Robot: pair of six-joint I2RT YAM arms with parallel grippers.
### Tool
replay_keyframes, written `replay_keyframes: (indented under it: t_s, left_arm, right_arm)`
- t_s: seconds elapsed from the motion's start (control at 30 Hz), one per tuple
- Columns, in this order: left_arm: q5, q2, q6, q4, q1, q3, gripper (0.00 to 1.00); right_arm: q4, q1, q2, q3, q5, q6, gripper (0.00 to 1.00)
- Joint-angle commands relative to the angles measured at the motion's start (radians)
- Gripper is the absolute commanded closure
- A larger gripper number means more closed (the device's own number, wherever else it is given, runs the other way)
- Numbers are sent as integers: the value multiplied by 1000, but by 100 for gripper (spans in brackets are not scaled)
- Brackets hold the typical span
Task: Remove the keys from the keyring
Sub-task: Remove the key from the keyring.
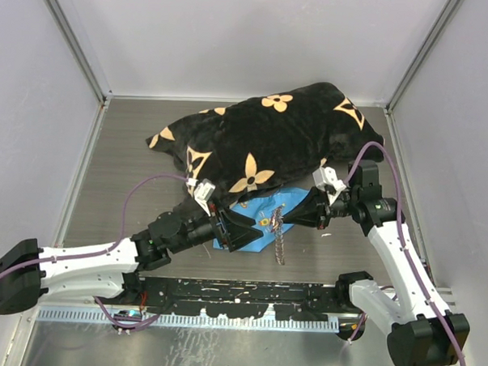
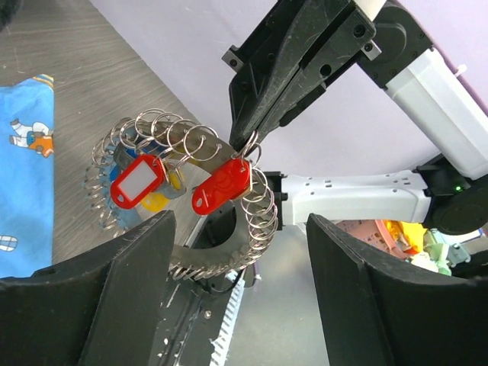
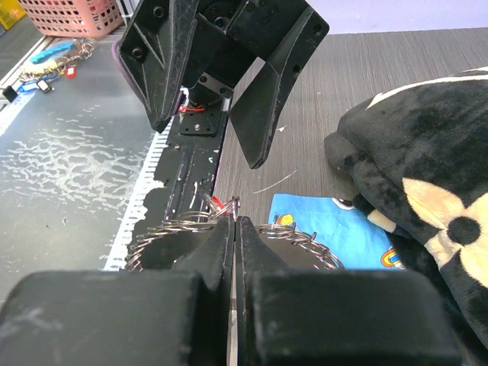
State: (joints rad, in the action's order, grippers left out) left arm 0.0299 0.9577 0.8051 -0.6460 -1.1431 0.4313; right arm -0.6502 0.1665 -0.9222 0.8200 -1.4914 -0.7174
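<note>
Right gripper [image 2: 252,143] jaws pinched tight on keyring [image 2: 263,217], held off the desk [image 2: 91,69] near blue cloth [image 2: 23,191]; keys [image 2: 221,187] dangle from it. Left gripper [image 2: 238,229] jaws spread wide, gripping nothing

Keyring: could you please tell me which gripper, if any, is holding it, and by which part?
The right gripper pinches the keyring on its loop, right beside a red tag; the left gripper is open, holding nothing.
</note>
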Motion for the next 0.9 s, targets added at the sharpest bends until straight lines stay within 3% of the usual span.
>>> replay_keyframes:
  t_s: [0.0, 0.17, 0.37, 0.63, 0.87]
  left_arm:
    - [-19, 6, 35, -137, 10, -12, 29]
    - [30, 46, 91, -234, 61, -25, 34]
    - [180, 170, 121, -331, 135, 41, 47]
    - [298, 238, 123, -290, 172, 131, 59]
    - [334, 281, 131, -262, 187, 158, 59]
  right_arm:
    - [43, -12, 15, 12, -70, 27, 99]
    - [42, -32, -4, 16, -95, 31, 99]
    - [18, -58, -38, 31, -127, 28, 99]
    - [-48, -78, -80, 57, -127, -29, 99]
    - [-81, -86, -93, 69, -127, -52, 99]
